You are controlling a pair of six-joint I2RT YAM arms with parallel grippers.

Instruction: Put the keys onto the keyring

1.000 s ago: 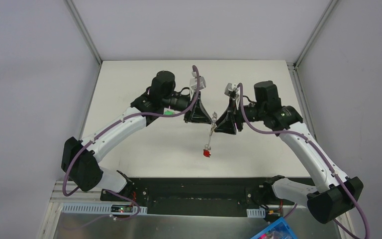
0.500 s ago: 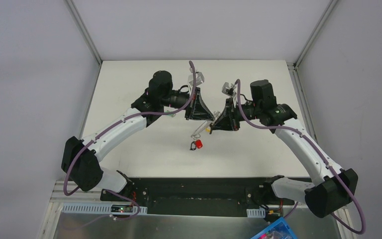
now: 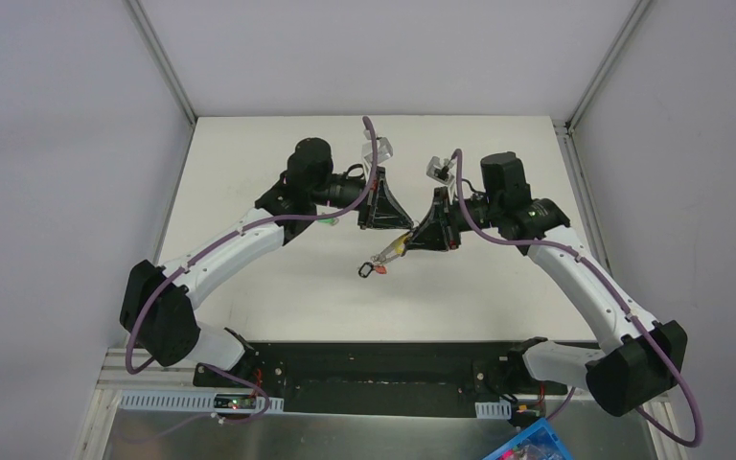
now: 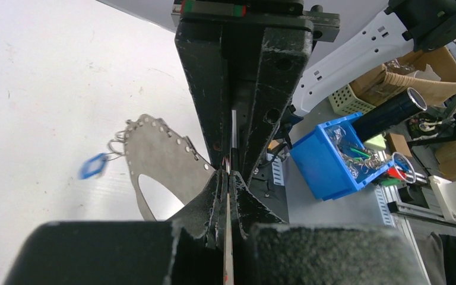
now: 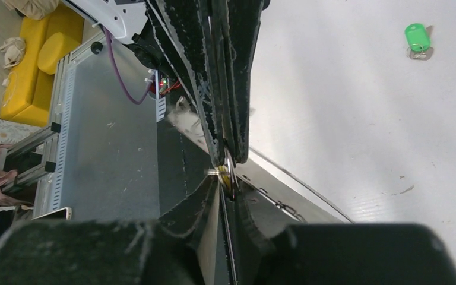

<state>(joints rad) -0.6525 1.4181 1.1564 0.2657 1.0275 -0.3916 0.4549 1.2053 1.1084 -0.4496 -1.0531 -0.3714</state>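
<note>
Right hand (image 5: 227,178) has pinched in a lot over the last second and is now clamped on the keyring (image 5: 228,168). It's nose to nose with the left hand (image 4: 226,177), which is clenched tight on the same ring from the other side. Both arms have shuffled a bit closer together too. A second ago the red key (image 3: 382,268) dangled straight down below the hands. Now it's swung up toward the left arm's side and hangs on a slant just below the two hands. The yellow key (image 3: 399,247) sits right by the right hand's tip. The green key (image 5: 417,37) lies on the white worktop (image 3: 287,287) under the left arm, well apart from the ring. The blue key (image 4: 93,165) hangs from the perforated metal keyring (image 4: 161,159). Plain grey walls (image 3: 57,144) box the worktop in, and a blue bin (image 4: 323,163) of bits sits off the near edge.
</note>
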